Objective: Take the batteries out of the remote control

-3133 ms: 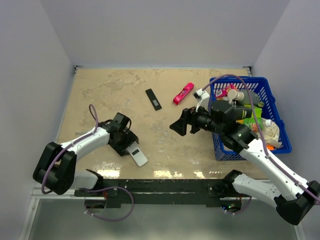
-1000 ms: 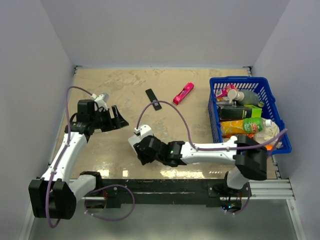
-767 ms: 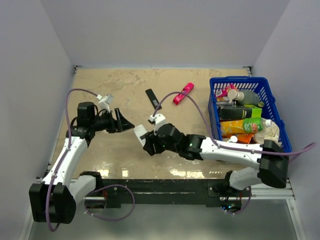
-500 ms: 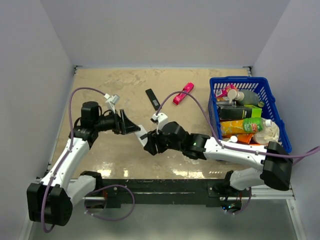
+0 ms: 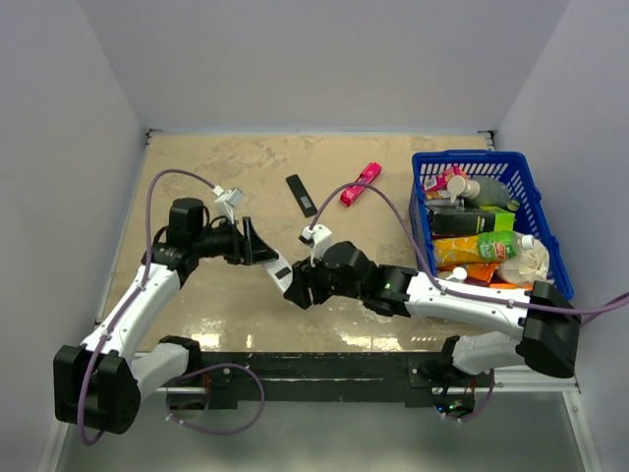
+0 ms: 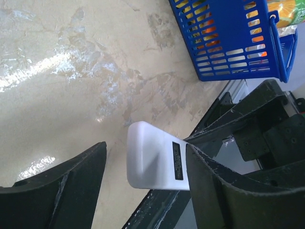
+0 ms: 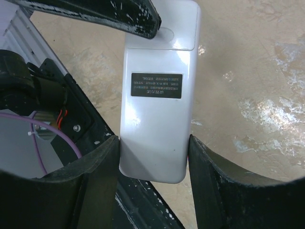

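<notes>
**A:** How do things stand on the surface [image 5: 197, 187]?

**B:** The two arms meet over the middle of it. The right arm [image 5: 462, 300] reaches in from the side of the blue basket [image 6: 228, 47], and the left arm [image 5: 147, 290] comes from the opposite side. Between them is the white remote [image 7: 157, 119], lifted off the surface.

**A:** Which one holds it?

**B:** The right fingers [image 7: 90, 181] are clamped on one end, one on each long edge. The left fingers [image 6: 62, 186] are spread apart and grasp nothing. The free end of the remote sits in the gap between them.

**A:** And its direction?

**B:** Its long axis runs from the right fingers straight toward the left ones. The back, with a small black label [image 7: 157, 85], is turned to both wrist cameras. Past the label there is a seam, which I take for the edge of the cover [image 7: 183, 24]. One left finger lies across that end. Whether it touches, I cannot tell.

**A:** The batteries?

**B:** They are not visible in any view — I judge they are inside, under that cover. The left arm is therefore the nearer one for the opening. I think its push must go along the long axis while the right grip holds firm.
</notes>
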Motion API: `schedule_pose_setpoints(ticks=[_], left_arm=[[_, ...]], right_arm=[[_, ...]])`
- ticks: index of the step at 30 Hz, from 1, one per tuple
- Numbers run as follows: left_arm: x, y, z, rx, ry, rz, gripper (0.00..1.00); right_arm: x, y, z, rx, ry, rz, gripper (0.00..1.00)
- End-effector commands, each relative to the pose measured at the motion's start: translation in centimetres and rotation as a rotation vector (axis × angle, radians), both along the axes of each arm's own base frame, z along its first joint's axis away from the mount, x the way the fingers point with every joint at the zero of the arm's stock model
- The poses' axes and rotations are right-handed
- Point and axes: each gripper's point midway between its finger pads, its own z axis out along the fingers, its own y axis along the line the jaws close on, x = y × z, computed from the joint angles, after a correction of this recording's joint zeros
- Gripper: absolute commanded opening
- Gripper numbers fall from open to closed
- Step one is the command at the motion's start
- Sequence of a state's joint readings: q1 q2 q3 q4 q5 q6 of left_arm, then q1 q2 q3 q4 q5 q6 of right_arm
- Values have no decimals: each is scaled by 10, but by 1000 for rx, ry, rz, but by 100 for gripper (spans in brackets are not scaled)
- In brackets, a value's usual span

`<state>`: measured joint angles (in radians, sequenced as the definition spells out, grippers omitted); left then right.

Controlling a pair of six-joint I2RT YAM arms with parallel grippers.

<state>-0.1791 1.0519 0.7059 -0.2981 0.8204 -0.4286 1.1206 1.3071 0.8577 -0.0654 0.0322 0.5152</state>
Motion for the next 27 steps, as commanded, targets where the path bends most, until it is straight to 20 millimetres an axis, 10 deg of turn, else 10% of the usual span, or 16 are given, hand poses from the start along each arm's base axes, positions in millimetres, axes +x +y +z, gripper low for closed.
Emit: schedule_pose_setpoints(ticks=[1,9,16,24,27], left_arm=[[4,-4,12,16,-55,-19,71],[-2,-5,5,12,-19,-29,51],[-1,-10,5,-21,26,-46,5],[2,-11,-6,-25,85,-29,9],[1,-12,-9,-37,102,-26,6]], right_arm=[[1,6,22,80,-38,11,26],[2,9,30,125,-48,5,26],[-1,5,23,113,-47,14,27],[-1,-1,4,78,-35,0,28],[2,-1,1,76,-39,-19,52]])
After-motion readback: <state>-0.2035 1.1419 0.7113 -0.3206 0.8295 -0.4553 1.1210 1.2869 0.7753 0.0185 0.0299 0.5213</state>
